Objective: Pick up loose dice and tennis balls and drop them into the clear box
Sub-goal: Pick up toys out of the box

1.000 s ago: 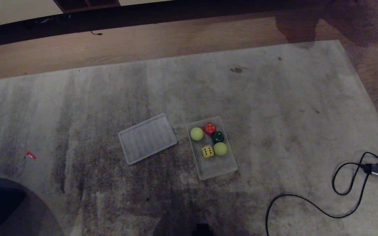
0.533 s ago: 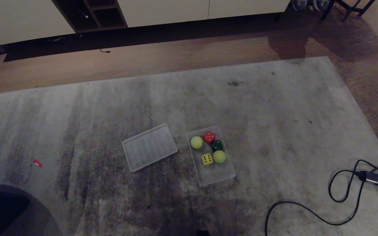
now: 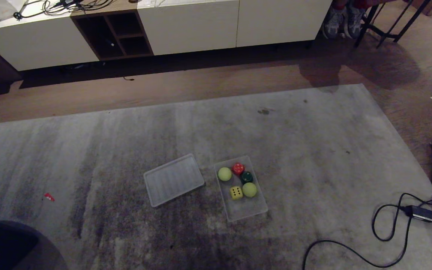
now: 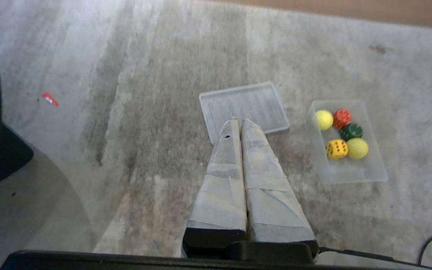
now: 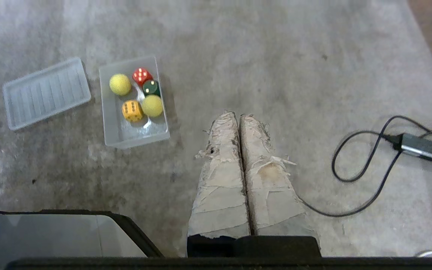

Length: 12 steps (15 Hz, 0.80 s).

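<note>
From the head view, the clear box (image 3: 255,210) sits on a big grey rug (image 3: 313,157). Inside it are two tennis balls (image 3: 224,174), a red die (image 3: 238,168), a dark green die (image 3: 246,177) and a yellow die (image 3: 236,192). The yellow die is just beside the second ball (image 3: 249,189). A flat clear lid (image 3: 173,180) lies on the rug just to the left of the box, not touching it. A black cord (image 3: 384,225) with a small power block (image 3: 421,213) curls on the rug at the right. A long white cabinet (image 3: 186,26) stands far back on the wood floor. No arm shows here.

In the left wrist view, the left tool (image 4: 238,122) has its two taped fingers pressed together and holds nothing. It hangs above the lid (image 4: 244,107). The box (image 4: 366,174) with the balls and dice lies beside the lid.

In the right wrist view, the right tool (image 5: 237,116) is also pressed together with nothing in it. It hangs over bare rug, between the box (image 5: 137,137) and the cord (image 5: 354,176).
</note>
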Motion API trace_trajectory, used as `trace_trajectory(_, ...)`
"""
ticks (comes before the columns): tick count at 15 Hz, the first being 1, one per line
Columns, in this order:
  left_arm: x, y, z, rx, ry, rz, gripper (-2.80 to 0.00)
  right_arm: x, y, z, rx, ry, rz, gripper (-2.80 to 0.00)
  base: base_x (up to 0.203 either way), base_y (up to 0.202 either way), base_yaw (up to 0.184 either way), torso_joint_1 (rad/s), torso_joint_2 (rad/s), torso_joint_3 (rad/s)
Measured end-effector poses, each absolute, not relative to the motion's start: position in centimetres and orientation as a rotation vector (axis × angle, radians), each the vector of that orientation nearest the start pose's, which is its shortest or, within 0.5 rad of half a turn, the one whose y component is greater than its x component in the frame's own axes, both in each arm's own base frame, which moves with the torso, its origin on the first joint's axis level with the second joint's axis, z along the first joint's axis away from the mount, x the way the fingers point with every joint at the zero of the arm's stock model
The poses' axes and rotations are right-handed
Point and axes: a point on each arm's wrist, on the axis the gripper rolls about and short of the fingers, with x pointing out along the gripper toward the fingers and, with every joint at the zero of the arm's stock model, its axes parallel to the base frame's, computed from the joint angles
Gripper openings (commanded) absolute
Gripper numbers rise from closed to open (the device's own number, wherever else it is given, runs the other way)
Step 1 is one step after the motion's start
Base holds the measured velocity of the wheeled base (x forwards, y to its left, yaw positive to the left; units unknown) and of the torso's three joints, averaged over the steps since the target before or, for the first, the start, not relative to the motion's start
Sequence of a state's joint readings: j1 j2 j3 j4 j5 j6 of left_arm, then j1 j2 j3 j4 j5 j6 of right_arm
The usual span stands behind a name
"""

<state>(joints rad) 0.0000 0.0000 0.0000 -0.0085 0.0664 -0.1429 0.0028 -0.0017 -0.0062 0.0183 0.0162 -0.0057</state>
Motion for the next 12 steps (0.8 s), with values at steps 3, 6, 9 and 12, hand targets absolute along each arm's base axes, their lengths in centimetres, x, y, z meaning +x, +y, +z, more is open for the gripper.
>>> trace_trajectory(3,-2.29,0.15,7.64,-0.143,-0.013,0.066,-2.8,-2.34,0.03,7.54,-0.005,0.01,0.02,-2.8,0.0,0.0,0.0,0.002,0.0,0.201)
trace_trajectory(6,-2.29,0.15,7.64,-0.143,-0.013,0.066,-2.8,-2.34,0.03,7.55,-0.005,0.009,0.019,-2.8,0.0,0.0,0.0,0.003,0.0,0.199)
trace_trajectory(9,-2.29,0.15,7.64,-0.143,-0.013,0.066,-2.8,-2.34,0.03,7.54,-0.005,0.009,0.019,-2.8,0.0,0.0,0.0,0.004,0.0,0.205)
trace_trajectory(12,-2.29,0.15,7.64,-0.144,-0.014,0.066,-2.8,-2.34,0.03,7.54,-0.005,0.01,0.018,-2.8,0.0,0.0,0.0,0.005,0.0,0.207)
